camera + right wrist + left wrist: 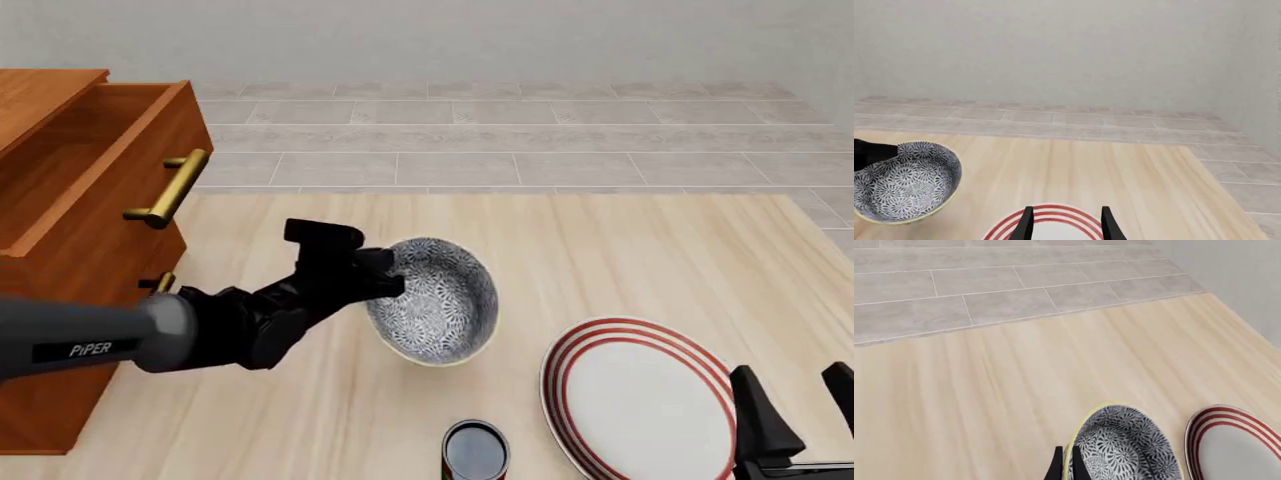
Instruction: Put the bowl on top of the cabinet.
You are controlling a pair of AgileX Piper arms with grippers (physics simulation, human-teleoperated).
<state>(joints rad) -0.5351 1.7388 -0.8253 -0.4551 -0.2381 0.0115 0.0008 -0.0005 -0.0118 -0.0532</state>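
Observation:
The blue-grey floral bowl [441,300] hangs tilted just above the table, its opening turned toward the right. My left gripper [380,280] is shut on its left rim. In the left wrist view the two dark fingers [1056,465] straddle the cream rim of the bowl [1127,445]. The reddish-brown cabinet [67,200] with brass bar handles stands at the left, its top higher than the bowl. My right gripper [798,410] stands open at the near right, over the plate's edge, holding nothing. The right wrist view shows the bowl [904,182] and my open right gripper [1067,225].
A flat white plate with red rings [641,400] lies on the table right of the bowl, also seen as the plate [1237,445] and the plate [1054,222]. A small dark cup [475,450] stands at the near edge. The cabinet's upper drawer looks pulled out.

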